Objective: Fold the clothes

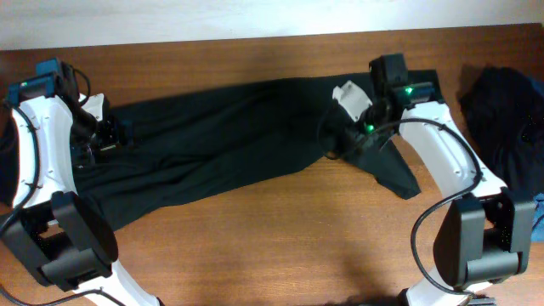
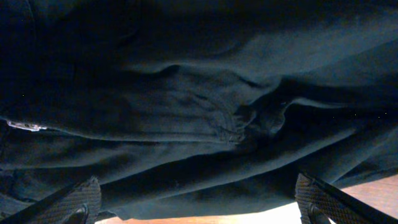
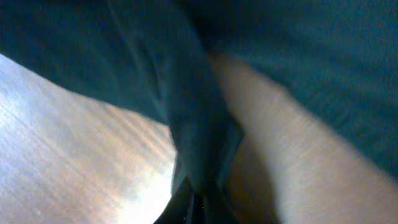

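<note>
Trousers: the black trousers (image 1: 221,127) lay stretched lengthwise across the table (image 1: 297,246), rumpled, running from under the left arm to the right arm.
Right gripper (image 1: 344,144): closed tight, pinching a fold at the trousers' right end.
Left gripper (image 2: 198,180): jaws spread wide just above the wrinkled cloth at the left end, holding nothing.
Other clothes: a dark heap (image 1: 497,106) sat at the far right, apart from the trousers; a blue piece (image 1: 538,217) peeked in at the right edge.
In the way: both arms reached over the trousers' ends, and the right arm's cable looped above the cloth.
</note>
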Tool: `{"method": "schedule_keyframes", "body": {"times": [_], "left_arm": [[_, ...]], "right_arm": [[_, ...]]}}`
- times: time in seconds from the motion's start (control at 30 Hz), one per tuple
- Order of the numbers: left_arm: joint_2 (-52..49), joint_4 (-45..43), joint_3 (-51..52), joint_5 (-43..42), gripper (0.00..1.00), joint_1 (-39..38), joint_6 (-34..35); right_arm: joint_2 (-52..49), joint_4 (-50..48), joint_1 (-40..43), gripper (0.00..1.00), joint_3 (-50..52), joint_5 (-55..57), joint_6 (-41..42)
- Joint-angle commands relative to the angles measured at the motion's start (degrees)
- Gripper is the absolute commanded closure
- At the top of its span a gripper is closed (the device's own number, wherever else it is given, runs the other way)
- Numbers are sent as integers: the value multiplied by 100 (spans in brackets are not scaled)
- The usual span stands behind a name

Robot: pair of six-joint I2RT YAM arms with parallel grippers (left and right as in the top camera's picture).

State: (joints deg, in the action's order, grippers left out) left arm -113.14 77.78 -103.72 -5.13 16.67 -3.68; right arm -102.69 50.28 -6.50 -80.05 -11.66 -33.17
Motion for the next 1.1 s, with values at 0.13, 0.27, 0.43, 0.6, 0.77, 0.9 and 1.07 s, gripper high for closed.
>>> {"method": "schedule_keyframes", "body": {"times": [0.13,0.27,0.43,0.6,0.77,0.9,1.07], "left_arm": [[151,-87,-24,20,1,0,-111],[151,-151,-24,17,1,0,-111],[151,-234,-24,-7,1,0,-109],[151,-260,-24,-4,1,0,-109],[151,-260,-24,-4,1,0,-109],[151,-256,-24,-4,1,-2,-109],[151,-249,-24,-4,1,0,-109]], "right_arm": [[389,-79,-693,96,671,1014,984],[654,-107,-1073,96,973,1930,1556],[723,-221,-1351,96,1598,2291,2159],[721,-876,-1443,96,2573,2343,2487],[741,-1064,-1436,90,2647,2594,2579],[855,-973,-1432,41,2310,2610,2671],[1132,-387,-1366,8,1596,2586,2922]]}}
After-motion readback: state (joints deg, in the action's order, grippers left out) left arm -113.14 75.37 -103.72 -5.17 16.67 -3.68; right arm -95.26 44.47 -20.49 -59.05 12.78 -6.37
